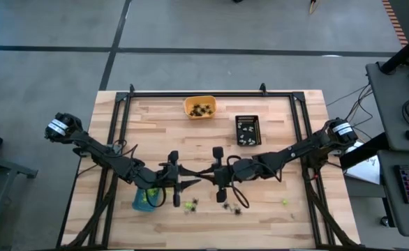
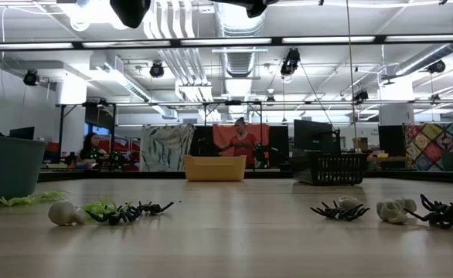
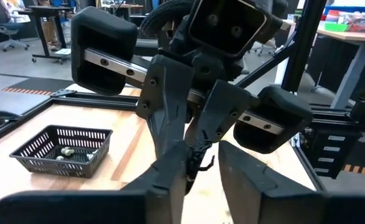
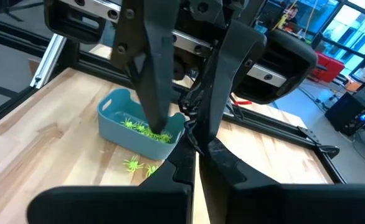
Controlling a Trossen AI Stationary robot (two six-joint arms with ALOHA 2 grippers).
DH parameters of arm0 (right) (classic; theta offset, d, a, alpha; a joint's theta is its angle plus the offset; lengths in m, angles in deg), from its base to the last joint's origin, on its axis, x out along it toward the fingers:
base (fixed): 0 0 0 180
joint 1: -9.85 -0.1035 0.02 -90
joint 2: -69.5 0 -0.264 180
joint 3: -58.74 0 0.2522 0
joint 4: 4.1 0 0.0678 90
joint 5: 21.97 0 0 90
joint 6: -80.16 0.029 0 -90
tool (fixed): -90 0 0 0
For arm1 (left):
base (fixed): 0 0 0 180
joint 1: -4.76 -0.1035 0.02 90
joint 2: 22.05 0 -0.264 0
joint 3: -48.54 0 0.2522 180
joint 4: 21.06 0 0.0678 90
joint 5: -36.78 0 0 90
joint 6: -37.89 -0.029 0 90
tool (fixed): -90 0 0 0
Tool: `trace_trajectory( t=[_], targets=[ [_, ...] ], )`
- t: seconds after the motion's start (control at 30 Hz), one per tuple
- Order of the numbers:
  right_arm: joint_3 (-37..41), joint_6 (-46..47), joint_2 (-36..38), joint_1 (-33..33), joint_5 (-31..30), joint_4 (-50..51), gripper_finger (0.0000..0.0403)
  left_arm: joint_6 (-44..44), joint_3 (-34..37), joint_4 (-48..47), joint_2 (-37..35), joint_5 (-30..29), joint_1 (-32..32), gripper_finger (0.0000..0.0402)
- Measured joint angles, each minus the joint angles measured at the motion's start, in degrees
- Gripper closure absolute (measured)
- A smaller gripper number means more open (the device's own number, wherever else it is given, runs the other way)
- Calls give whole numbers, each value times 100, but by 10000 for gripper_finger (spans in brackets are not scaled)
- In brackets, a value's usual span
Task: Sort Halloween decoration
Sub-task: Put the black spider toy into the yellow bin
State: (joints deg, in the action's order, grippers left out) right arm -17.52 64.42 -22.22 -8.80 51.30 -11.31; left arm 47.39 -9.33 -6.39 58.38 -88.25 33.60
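My two grippers meet tip to tip above the middle of the table. My right gripper (image 1: 203, 178) (image 4: 195, 158) is shut on a small black spider (image 3: 200, 162). My left gripper (image 1: 190, 183) (image 3: 202, 152) is open; its fingers stand on either side of the spider and the right fingertips. Whether they touch it, I cannot tell. More decoration lies on the table below: green and black pieces (image 1: 190, 204), black and whitish ones (image 1: 230, 206), one green piece (image 1: 285, 202). In the low view the trinkets (image 2: 118, 212) (image 2: 396, 210) lie in the foreground; both grippers are above that picture. My right gripper pinches the black spider (image 4: 191, 132) between its two fingertips. The fingers lie about level and come from the table's right. The spider is lifted clear of the table, and its thin legs stick out past the fingertips.
A blue tray (image 1: 145, 200) (image 4: 117, 115) holding green trinkets stands under the left arm near the front. An orange tray (image 1: 199, 107) and a black basket (image 1: 247, 130) (image 3: 61, 149) stand toward the far edge. A metal frame borders the table. People sit and stand far behind.
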Motion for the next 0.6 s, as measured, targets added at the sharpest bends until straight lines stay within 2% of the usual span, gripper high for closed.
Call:
trace_trajectory(
  t=[0.2,0.5,0.6],
  targets=[
    [0,84,11,4,-7,69,394,-14,0,-225,-90,22,0,283],
    [0,195,164,15,43,492,395,107,-4,-1655,-770,-135,-12,267],
    [-8,277,289,95,-317,1025,395,136,-2,-2226,-1070,-210,-15,267]
  ],
)
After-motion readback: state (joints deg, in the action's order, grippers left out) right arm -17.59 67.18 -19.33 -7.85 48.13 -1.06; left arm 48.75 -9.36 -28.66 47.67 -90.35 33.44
